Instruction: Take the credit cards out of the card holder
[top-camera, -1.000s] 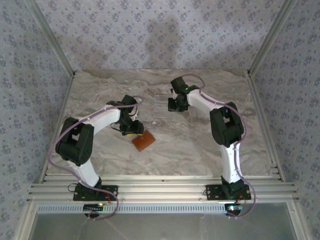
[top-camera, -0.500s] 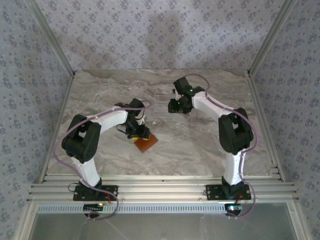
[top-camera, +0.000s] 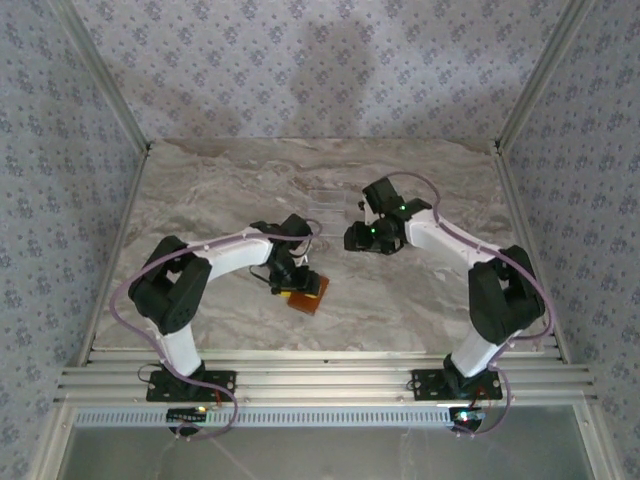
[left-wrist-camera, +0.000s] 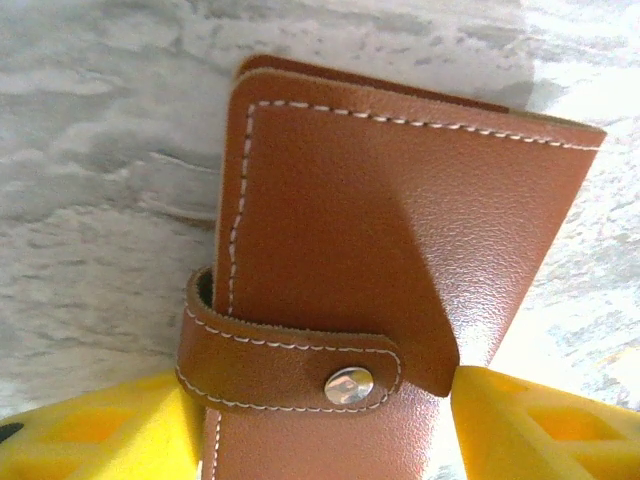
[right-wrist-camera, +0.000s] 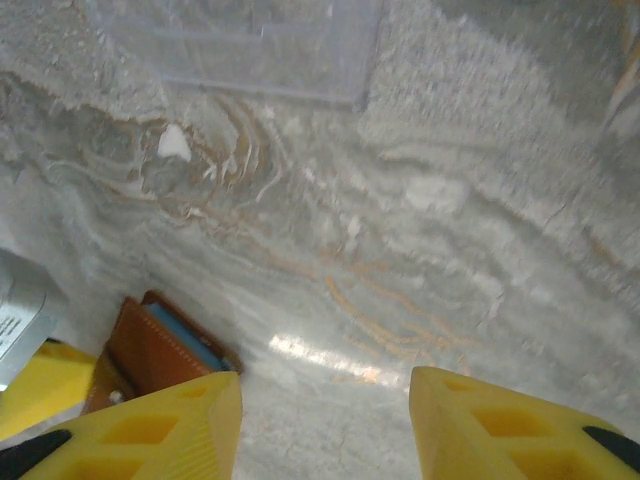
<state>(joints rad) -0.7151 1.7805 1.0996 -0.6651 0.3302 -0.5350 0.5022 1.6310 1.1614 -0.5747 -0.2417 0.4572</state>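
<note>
The card holder (top-camera: 308, 293), an orange-brown leather wallet, lies snapped shut on the marble table in front of the arms. In the left wrist view the card holder (left-wrist-camera: 400, 240) sits between the yellow fingers, its strap and silver snap near the camera. My left gripper (top-camera: 290, 278) (left-wrist-camera: 330, 425) is closing on it, a finger on each side. My right gripper (top-camera: 358, 238) (right-wrist-camera: 325, 425) hovers open over bare table to the holder's right, nothing between its fingers. A corner of the card holder (right-wrist-camera: 150, 350) with a blue inner edge lies at its lower left. The credit cards are hidden.
A clear plastic tray (top-camera: 328, 200) (right-wrist-camera: 260, 45) rests on the table behind both grippers, left of the right arm. Patterned walls with metal rails close in the table on three sides.
The left gripper has moved right and toward the front, the card holder going with it. The right gripper has swung from beside the tray toward the front and its jaws have widened.
</note>
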